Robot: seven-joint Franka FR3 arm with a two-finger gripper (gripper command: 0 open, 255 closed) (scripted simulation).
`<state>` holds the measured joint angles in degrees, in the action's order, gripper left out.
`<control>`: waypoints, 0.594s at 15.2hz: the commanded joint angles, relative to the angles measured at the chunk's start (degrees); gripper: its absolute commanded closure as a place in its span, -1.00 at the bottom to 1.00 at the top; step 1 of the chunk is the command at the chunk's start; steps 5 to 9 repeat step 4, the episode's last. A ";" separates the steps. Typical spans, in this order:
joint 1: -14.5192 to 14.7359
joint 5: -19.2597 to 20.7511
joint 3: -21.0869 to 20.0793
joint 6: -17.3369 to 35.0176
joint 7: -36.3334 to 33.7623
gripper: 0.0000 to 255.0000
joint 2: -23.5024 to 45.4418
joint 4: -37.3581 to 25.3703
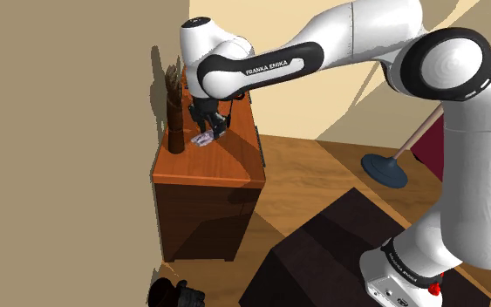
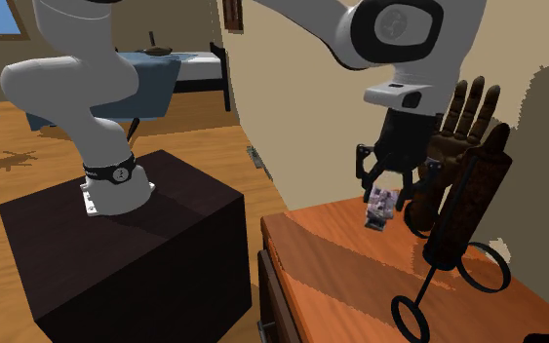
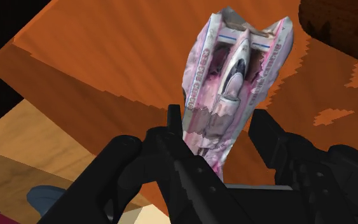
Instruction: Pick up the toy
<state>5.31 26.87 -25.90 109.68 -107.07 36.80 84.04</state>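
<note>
One toy (image 3: 231, 83), pink-and-white w/ printed markings, long and narrow, clamped betw. the two black fingers (image 3: 161, 149) of gripper (image 3: 217, 127); jaws closed on its near end, one finger per side, rest of toy projecting past the fingertips. Same toy (image 2: 379, 207) in second exterior view: hanging below gripper (image 2: 385, 200), over rear part of cabinet top, near the wall; contact w/ the top not determinable. Shoulder view: toy (image 1: 202, 139) as small pale patch under gripper (image 1: 207, 129), just beside base of hand model. One wooden cabinet (image 1: 208, 170), reddish-brown, flat top, against beige wall; top (image 2: 340, 273) partly shaded by arm. One hand model (image 2: 462, 127), dark brown, upright, fingers pointing up, on cabinet top (image 3: 107, 63) close to wall; same model (image 1: 175, 109) at shoulder view's left of gripper. One syringe-shaped item (image 2: 467, 209), dark, w/ ring handles, tilted, at the hand model in second exterior view; touching or not, unclear. One stand (image 2: 136, 253), dark box, arm base on top, on wood floor, near cabinet; also at shoulder view's lower right (image 1: 322, 253). One plunger (image 1: 385, 168), dark blue cup on floor, reddish handle slanting up. One bed (image 2: 179, 68), blue cover, far background.
</note>
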 commanded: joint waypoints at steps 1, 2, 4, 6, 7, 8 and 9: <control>-0.16 -0.40 -0.23 -1.05 0.40 1.00 -0.82 -0.30; -0.18 -0.57 -0.32 -1.62 0.58 1.00 -1.12 -0.61; -0.18 -0.59 -0.34 -1.70 0.60 1.00 -1.17 -0.66; -0.18 -0.59 -0.34 -1.70 0.60 1.00 -1.17 -0.66; -0.18 -0.59 -0.34 -1.70 0.60 1.00 -1.17 -0.66; -0.18 -0.59 -0.34 -1.70 0.60 1.00 -1.17 -0.66; -0.18 -0.59 -0.34 -1.70 0.60 1.00 -1.17 -0.66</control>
